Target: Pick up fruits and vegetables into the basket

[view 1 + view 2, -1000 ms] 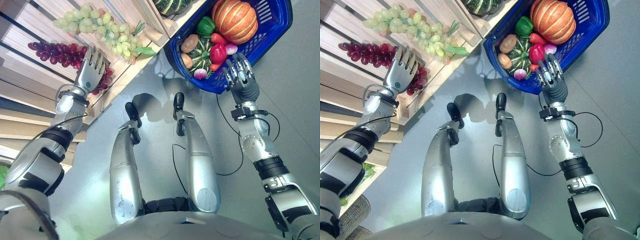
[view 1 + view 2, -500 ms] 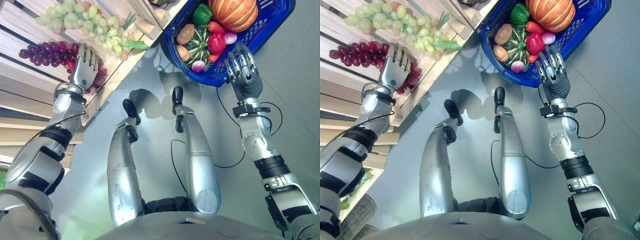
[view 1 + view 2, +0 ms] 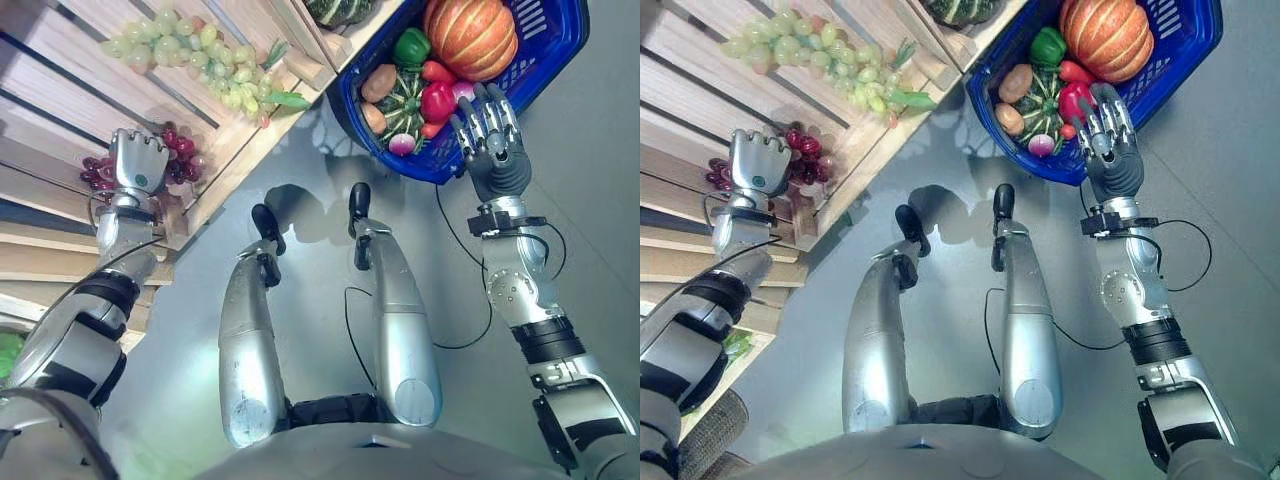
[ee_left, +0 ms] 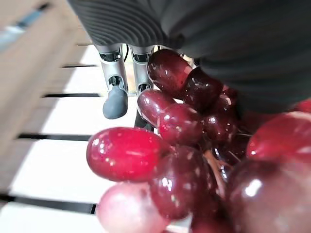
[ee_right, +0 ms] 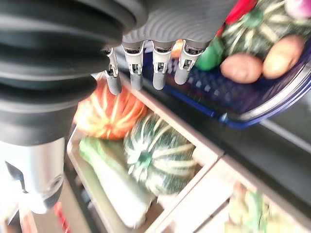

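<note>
My left hand is shut on a bunch of red grapes at the wooden shelf's front edge. Up close, the dark red grapes lie against the palm, with my fingers curled past them. The blue basket sits at the upper right with a pumpkin, green pepper, red pepper, potato and striped squash in it. My right hand is open, its straight fingers at the basket's near rim.
A bunch of green grapes lies higher on the shelf. A striped green squash sits in a crate beside the basket; the right wrist view shows that squash next to an orange pumpkin. Grey floor lies below.
My left hand has curled shut on the red grapes. My right hand has edged up along the basket rim.
</note>
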You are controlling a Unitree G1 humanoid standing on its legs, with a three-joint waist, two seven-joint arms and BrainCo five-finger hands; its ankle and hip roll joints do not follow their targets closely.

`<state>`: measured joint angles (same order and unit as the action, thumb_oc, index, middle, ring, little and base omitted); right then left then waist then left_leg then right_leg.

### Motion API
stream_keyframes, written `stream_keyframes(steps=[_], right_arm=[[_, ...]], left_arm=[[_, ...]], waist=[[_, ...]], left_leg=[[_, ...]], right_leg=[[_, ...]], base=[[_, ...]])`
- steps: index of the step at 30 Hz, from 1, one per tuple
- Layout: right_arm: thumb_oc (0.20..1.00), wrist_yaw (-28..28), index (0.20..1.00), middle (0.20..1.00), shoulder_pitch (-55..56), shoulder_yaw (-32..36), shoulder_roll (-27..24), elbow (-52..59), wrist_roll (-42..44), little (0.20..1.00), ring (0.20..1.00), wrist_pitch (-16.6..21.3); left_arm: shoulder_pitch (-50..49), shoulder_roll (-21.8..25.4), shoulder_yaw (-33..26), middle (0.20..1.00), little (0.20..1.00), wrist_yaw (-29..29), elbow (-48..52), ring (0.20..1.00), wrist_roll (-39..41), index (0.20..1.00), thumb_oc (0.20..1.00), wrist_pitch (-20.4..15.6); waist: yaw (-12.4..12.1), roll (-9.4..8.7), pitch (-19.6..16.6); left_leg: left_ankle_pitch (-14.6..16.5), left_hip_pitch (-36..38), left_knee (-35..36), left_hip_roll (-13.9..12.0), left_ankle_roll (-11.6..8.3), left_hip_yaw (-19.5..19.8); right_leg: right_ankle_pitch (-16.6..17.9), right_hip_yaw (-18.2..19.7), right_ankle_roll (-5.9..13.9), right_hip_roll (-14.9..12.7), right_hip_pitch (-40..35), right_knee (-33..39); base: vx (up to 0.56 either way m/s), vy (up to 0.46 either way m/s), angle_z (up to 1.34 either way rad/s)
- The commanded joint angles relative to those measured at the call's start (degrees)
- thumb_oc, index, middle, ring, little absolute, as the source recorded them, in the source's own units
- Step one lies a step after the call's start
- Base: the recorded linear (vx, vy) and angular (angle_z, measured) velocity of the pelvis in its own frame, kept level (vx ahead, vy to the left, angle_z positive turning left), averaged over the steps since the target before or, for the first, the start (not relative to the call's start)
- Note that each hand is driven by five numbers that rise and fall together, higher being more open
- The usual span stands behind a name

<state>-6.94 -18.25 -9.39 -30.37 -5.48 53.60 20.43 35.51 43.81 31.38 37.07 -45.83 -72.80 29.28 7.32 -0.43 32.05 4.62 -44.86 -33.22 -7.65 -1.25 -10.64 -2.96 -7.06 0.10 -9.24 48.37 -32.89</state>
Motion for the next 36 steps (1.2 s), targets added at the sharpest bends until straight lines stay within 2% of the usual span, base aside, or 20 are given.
stream_keyframes(steps=[1, 4, 6, 7, 9, 10, 11, 13, 14, 15, 16, 17, 19, 25, 27, 28, 31, 36], right_arm=[[1.0, -1.22, 1.0, 1.0, 2.71, 2.4, -3.05, 7.52, -4.58, 1.0, 1.0, 3.55], [1.0, -0.43, 1.0, 1.0, 1.6, 1.39, -4.62, 8.46, -9.5, 1.0, 1.0, 2.88], [1.0, 2.25, 1.0, 1.0, 0.75, 0.38, -6.45, 9.29, -15.48, 1.0, 1.0, 2.02], [1.0, 4.14, 1.0, 1.0, 0.18, -0.3, -7.21, 9.85, -17.54, 1.0, 1.0, 0.75], [1.0, 6.18, 1.0, 1.0, -0.83, -1.19, -7.96, 10.05, -20.26, 1.0, 1.0, -1.14], [1.0, 5.9, 1.0, 1.0, -2.38, -1.84, -8.54, 10.41, -21.94, 1.0, 1.0, -2.29], [1.0, 5.39, 1.0, 1.0, -3.2, -2.31, -8.64, 11.12, -22.81, 1.0, 1.0, -3.19], [1.0, 5.73, 1.0, 1.0, -5.27, -3.55, -8.18, 12.87, -25.37, 1.0, 1.0, -5.68], [1.0, 5.82, 1.0, 1.0, -6.17, -3.9, -8.06, 13.53, -25.89, 1.0, 1.0, -6.91], [1.0, 5.78, 1.0, 1.0, -6.97, -4.17, -7.93, 13.98, -26.07, 1.0, 1.0, -7.67], [1.0, 5.9, 1.0, 1.0, -7.24, -4.32, -7.83, 14.17, -26.14, 1.0, 1.0, -7.99], [1.0, 5.38, 1.0, 1.0, -9.07, -5.02, -6.9, 14.92, -26.13, 1.0, 1.0, -9.58], [1.0, 5.27, 1.0, 1.0, -10.79, -5.83, -5.63, 15.51, -26.1, 1.0, 1.0, -11.31], [1.0, 6.36, 1.0, 1.0, -14.34, -6.56, -2.31, 17.62, -23.89, 1.0, 1.0, -17.08], [1.0, 6.22, 1.0, 1.0, -14.74, -6.58, -1.41, 17.94, -22.69, 1.0, 1.0, -17.73], [1.0, 5.17, 1.0, 1.0, -15.14, -6.66, -0.57, 18.93, -19.33, 1.0, 1.0, -19.34], [1.0, 3.26, 1.0, 1.0, -15.51, -7.58, 2.11, 20.73, -16.38, 1.0, 1.0, -21.9], [1.0, 4.15, 1.0, 1.0, -17.83, -9.88, 5.38, 21.25, -11.3, 1.0, 1.0, -25.57]], left_arm=[[-2.82, 5.23, -4.96, 0.2, 0.2, 8.16, 3.92, 0.2, 7.79, 0.2, 0.2, -1.76], [-2.5, 6.49, -6.69, 0.2, 0.2, 11.44, 7.34, 0.2, 19.89, 0.2, 0.2, -9.79], [-2.82, 6.62, -8.88, 0.2, 0.2, 10.92, 10.23, 0.2, 34.24, 0.2, 0.2, -17.52], [-3.11, 6.38, -10.36, 0.2, 0.2, 10.14, 11.61, 0.2, 38.1, 0.2, 0.2, -21.06], [-3.2, 6.15, -12.37, 0.2, 0.2, 9.03, 13.47, 0.2, 44.51, 0.2, 0.2, -25.79], [-3.1, 5.26, -14.8, 0.2, 0.2, 6.38, 15.22, 0.2, 50.05, 0.2, 0.2, -30.36], [-3.1, 4.8, -16.24, 0.2, 0.2, 4.84, 16.62, 0.2, 52.78, 0.2, 0.2, -31.52], [-2.79, 3.13, -18.62, 0.2, 0.2, 0.28, 20.09, 0.2, 60.66, 0.2, 0.2, -36.27], [-2.68, 2.44, -19.51, 0.2, 0.2, -1.54, 21.74, 0.2, 63.05, 0.2, 0.2, -36.97], [-2.54, 1.9, -19.79, 0.2, 0.2, -2.65, 22.68, 0.2, 65.71, 0.2, 0.2, -38.31], [-2.63, 1.78, -20.06, 0.2, 0.2, -2.79, 23.11, 0.2, 66.3, 0.2, 0.2, -38.6], [-2.36, 0.06, -21.09, 0.2, 0.2, -5.84, 25.78, 0.2, 71.37, 0.2, 0.2, -40.08], [-2.2, -1.64, -21.67, 0.2, 0.2, -7.87, 27.85, 0.2, 74.69, 0.2, 0.2, -41.33], [-1.72, -6.42, -22.34, 0.2, 0.2, -15.13, 33.71, 0.2, 83.36, 0.2, 0.2, -42.62], [-1.86, -7.24, -22.06, 0.2, 0.2, -16.98, 35.03, 0.2, 84.86, 0.2, 0.2, -43.46], [-2.05, -8.19, -21.82, 0.2, 0.2, -18.15, 36.79, 0.2, 86.44, 0.2, 0.2, -43.01], [-1.95, -9.42, -21.11, 0.2, 0.2, -18.34, 38.58, 0.2, 86.33, 0.2, 0.2, -43.83], [-0.92, -10.59, -19.98, 0.2, 0.2, -16.2, 41.7, 0.2, 83.7, 0.2, 0.2, -42.74]], waist=[[-0.8, 0.82, -2.25], [-1.47, 0.62, -2.25], [-2.1, 0.54, -2.25], [-2.41, 0.5, -2.25], [-2.82, 0.37, -2.25], [-3.23, 0.22, -2.25], [-3.37, 0.13, -2.25], [-3.95, -0.18, -2.25], [-4.16, -0.32, -2.25], [-4.36, -0.38, -2.28], [-4.32, -0.42, -2.25], [-4.76, -0.53, -2.26], [-5.04, -0.62, -2.26], [-5.6, -0.71, -2.94], [-5.68, -0.64, -3.19], [-5.73, -0.59, -3.25], [-5.85, -0.58, -3.57], [-6.51, -0.68, -4.06]], left_leg=[[-2.18, 4.07, 5.84, 1.0, -3.36, 0.83], [-2.46, 6.69, 7.02, 1.33, -3.53, 0.76], [-2.72, 8.31, 7.77, 1.49, -3.62, 0.82], [-2.79, 9.09, 7.98, 1.53, -3.59, 0.87], [-2.73, 10.31, 8.19, 1.59, -3.55, 0.9], [-2.56, 11.55, 8.34, 1.72, -3.45, 0.98], [-4.02, 11.39, 8.86, 1.73, -2.9, 0.61], [-3.75, 12.9, 8.87, 1.73, -2.79, 0.73], [-3.61, 13.47, 8.87, 1.71, -2.73, 0.76], [-2.17, 14.43, 8.55, 1.78, -3.21, 1.32], [-3.6, 13.91, 8.93, 1.72, -2.71, 0.83], [-3.3, 15.09, 8.87, 1.83, -2.55, 0.84], [-3.19, 16.27, 9.08, 1.94, -2.4, 0.88], [-2.97, 19.54, 9.9, 2.09, -2.06, 0.6], [-2.84, 20.39, 10.1, 2.18, -1.96, 0.58], [-2.78, 20.97, 10.21, 2.22, -1.83, 0.55], [-2.52, 22.21, 10.36, 2.36, -1.7, 0.63], [-2.21, 23.74, 10.2, 2.56, -1.54, 0.73]], right_leg=[[-1.64, -2.34, 3.84, 0.08, -4.97, 1.7], [-1.7, -3.14, 3.95, -0.2, -8.08, 2.82], [-1.83, -3.48, 4.0, -0.26, -9.93, 3.34], [-1.97, -3.63, 3.99, -0.29, -10.73, 3.41], [-2.2, -3.86, 3.96, -0.28, -12.03, 3.62], [-2.55, -4.1, 3.89, -0.23, -13.33, 3.78], [-1.24, -4.7, 3.29, -0.32, -13.33, 4.46], [-1.69, -5.04, 3.23, -0.26, -15.05, 4.51], [-1.88, -5.19, 3.18, -0.25, -15.74, 4.54], [-3.3, -4.75, 3.71, -0.09, -16.71, 4.1], [-1.93, -5.3, 3.14, -0.18, -16.3, 4.66], [-2.35, -5.41, 3.03, -0.01, -17.51, 4.51], [-2.54, -5.65, 2.9, 0.13, -18.64, 4.54], [-3.18, -6.05, 2.66, 0.23, -21.79, 4.75], [-3.27, -6.11, 2.62, 0.19, -22.57, 4.92], [-3.31, -6.09, 2.53, 0.2, -23.09, 5.01], [-3.51, -6.2, 2.38, 0.07, -24.34, 5.22], [-3.71, -6.46, 2.11, -0.24, -26.08, 5.44]], base=[[0.01, -0.043, 0.09], [0.01, -0.048, 0.11], [0.02, -0.053, 0.07], [0.02, -0.061, 0.06], [0.01, -0.06, 0.04], [-0.06, -0.057, 0.03], [-0.06, -0.072, 0.03], [-0.02, -0.077, 0.06], [0.08, -0.074, 0.08], [0.0, -0.047, 0.06], [0.01, -0.055, 0.04], [-0.06, -0.04, 0.02], [0.01, -0.051, 0.02], [0.02, -0.025, 0.02], [0.01, -0.006, 0.03], [0.0, 0.0, 0.0], [0.03, -0.009, 0.02], [0.04, -0.02, 0.03]])
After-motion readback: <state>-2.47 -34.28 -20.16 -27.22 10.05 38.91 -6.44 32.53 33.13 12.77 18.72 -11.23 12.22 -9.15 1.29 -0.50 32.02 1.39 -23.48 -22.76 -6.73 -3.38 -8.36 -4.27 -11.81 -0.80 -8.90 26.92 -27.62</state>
